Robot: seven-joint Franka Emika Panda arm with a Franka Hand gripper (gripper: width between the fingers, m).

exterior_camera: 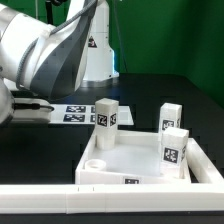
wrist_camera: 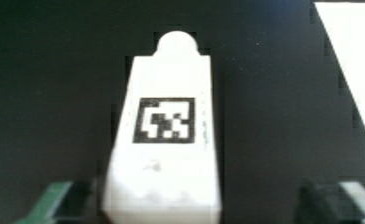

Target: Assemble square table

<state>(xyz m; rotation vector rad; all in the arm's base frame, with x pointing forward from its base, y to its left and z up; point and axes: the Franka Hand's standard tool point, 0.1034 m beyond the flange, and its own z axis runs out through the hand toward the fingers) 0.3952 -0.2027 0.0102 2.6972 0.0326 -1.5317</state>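
Observation:
The square table's white slab point(exterior_camera: 112, 170) lies with its raised rim up in the exterior view. Three short white tagged legs stand upright in its corners: one at the back left point(exterior_camera: 107, 116), one at the back right point(exterior_camera: 171, 117), one at the near right point(exterior_camera: 175, 150). In the wrist view a fourth white leg point(wrist_camera: 170, 120) lies on the black table, tag up and peg end away from the camera. My gripper point(wrist_camera: 191, 205) is open around its near end. The leg lies close to one finger point(wrist_camera: 54, 202), with a wide gap to the other point(wrist_camera: 332, 200).
The marker board point(exterior_camera: 72, 112) lies flat behind the slab at the exterior view's left. A long white bar fence point(exterior_camera: 100, 195) runs along the front and right of the slab. The arm's grey body point(exterior_camera: 50, 50) fills the upper left and hides the gripper there.

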